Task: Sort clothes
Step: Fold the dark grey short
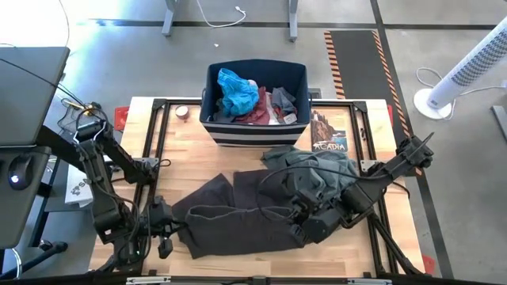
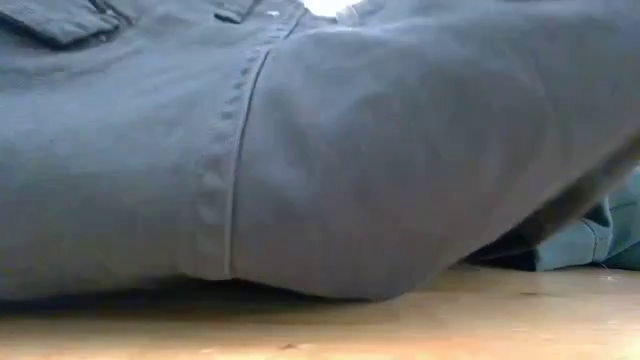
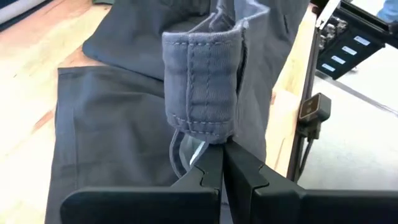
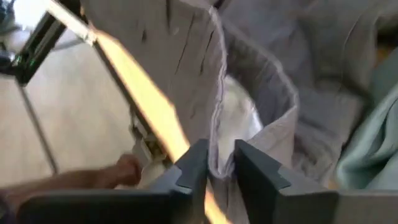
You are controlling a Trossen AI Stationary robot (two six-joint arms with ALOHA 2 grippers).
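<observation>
Worktop (image 1: 190,138): dark grey-brown trousers (image 1: 238,214) spread along front edge.
L gripper (image 3: 222,163) pinched shut on waistband, R gripper (image 4: 221,163) clamps waistband; grey-green shirt (image 1: 317,170) just behind.

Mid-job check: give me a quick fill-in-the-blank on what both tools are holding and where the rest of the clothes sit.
1. The left tool is shut on a folded edge of the ____.
2. The right tool grips the same garment; both arms work at the table's ____ edge.
3. The bright blue piece lies in the navy ____.
4. The grey-green shirt lies ____ the bin.

Missing words: trousers; front; bin; outside
</observation>
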